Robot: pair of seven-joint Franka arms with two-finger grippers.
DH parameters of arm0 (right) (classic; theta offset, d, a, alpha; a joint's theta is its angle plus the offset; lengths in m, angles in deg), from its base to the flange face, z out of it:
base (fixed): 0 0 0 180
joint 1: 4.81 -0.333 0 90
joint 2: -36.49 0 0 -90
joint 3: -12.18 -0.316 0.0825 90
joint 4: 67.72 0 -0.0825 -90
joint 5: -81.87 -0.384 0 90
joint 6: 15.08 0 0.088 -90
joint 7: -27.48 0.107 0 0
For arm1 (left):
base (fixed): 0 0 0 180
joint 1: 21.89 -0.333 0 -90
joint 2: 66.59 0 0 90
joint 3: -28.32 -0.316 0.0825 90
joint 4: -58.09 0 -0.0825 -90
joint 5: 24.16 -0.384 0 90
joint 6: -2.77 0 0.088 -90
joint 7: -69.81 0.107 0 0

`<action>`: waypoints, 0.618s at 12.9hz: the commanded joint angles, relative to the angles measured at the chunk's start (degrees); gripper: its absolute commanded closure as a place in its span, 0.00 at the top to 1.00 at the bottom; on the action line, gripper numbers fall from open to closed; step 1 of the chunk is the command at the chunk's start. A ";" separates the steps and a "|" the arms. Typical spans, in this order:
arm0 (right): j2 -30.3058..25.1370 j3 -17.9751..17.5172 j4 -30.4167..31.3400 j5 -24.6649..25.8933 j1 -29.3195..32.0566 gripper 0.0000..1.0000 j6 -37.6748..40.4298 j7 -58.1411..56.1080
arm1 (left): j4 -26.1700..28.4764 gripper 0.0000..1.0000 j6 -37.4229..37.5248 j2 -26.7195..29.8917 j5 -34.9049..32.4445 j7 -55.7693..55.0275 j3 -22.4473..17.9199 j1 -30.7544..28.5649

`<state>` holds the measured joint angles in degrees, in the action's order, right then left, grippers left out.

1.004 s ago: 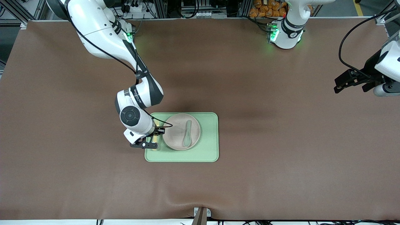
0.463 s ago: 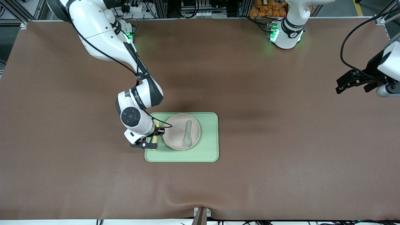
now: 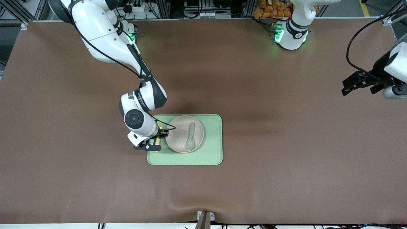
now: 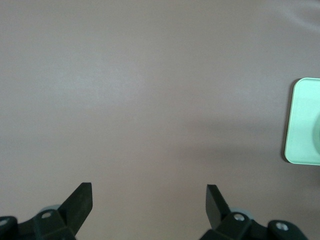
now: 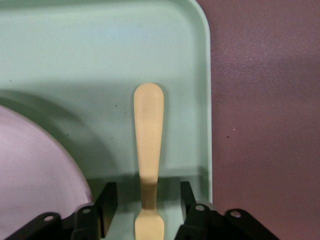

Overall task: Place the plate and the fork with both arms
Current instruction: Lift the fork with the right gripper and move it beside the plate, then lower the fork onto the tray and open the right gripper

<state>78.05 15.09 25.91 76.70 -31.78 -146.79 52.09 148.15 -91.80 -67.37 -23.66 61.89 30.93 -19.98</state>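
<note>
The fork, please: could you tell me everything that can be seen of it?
The fork is small, pale yellow and looks like plastic, with a rounded handle end and a waist where it narrows. It lies flat on the green tray, between the plate and the tray's rim toward the right arm's end. The right pincer straddles it with fingers apart on either side, not touching it. Its tines are visible.

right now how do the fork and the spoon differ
The fork is pale yellow; the spoon is grey-green. The fork lies flat on the tray beside the plate; the spoon lies in the plate. The open right gripper straddles the fork with gaps either side; nothing is at the spoon. Both lie lengthwise on the tray's short axis.
</note>
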 commanded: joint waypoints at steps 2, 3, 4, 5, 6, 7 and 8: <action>-2.45 -0.36 -0.03 -0.37 1.12 1.00 1.18 -0.97 | -0.67 1.00 0.62 -0.18 0.81 0.89 0.03 -0.41; -3.41 -0.36 -0.29 -0.37 1.91 1.00 2.41 -1.23 | -0.76 1.00 0.62 -0.18 0.81 0.71 0.03 -0.32; -4.55 -0.36 -0.29 -0.29 3.13 1.00 3.81 -3.24 | -0.67 1.00 0.62 -0.27 0.81 0.97 0.03 -0.41; -5.69 -0.36 -0.20 -0.29 4.89 1.00 6.17 -6.48 | -0.58 1.00 0.62 -0.27 0.81 0.89 0.03 -0.41; -7.10 -0.36 -0.20 -0.29 6.64 1.00 8.20 -8.86 | -0.67 1.00 0.62 -0.18 0.81 0.71 0.03 -0.32; -8.59 -0.36 0.14 -0.29 8.23 1.00 9.61 -10.62 | -0.67 1.00 0.62 -0.18 0.72 0.71 0.03 -0.32; -10.09 -0.27 0.32 -0.29 9.20 1.00 10.84 -11.95 | -0.58 1.00 0.62 -0.18 0.72 0.54 0.03 -0.32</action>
<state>71.90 15.77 24.62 76.70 -25.54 -138.46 43.49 148.18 -91.80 -67.41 -23.66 61.89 30.93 -19.99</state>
